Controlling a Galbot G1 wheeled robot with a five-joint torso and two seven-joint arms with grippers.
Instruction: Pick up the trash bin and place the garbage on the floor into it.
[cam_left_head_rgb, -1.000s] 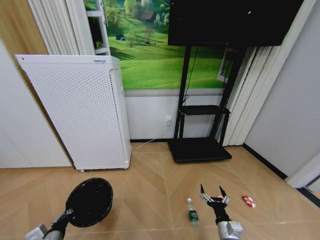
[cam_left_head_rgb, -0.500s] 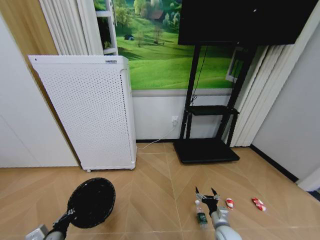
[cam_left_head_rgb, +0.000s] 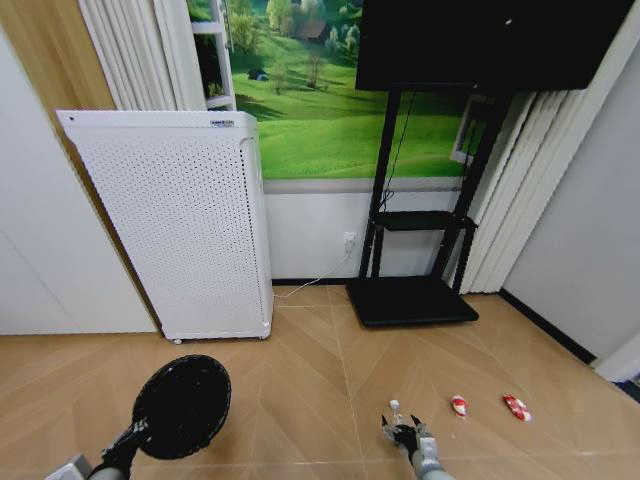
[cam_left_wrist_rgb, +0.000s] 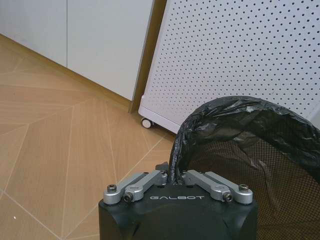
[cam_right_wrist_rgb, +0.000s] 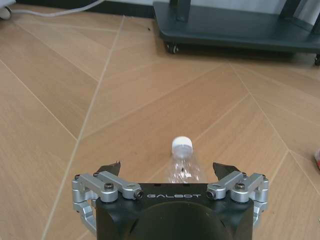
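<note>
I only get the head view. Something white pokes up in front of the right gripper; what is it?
Observer: The cap of a clear bottle lying on the floor. The right gripper is open, one finger on each side of it.
Visitor: Has it grabbed the bottle?
Observer: Not by the right wrist view: there are gaps between the fingers and the bottle.
Visitor: And how is the left one holding that black bin?
Observer: The left gripper is shut on the bin rim, pinching the bag-lined edge.
</note>
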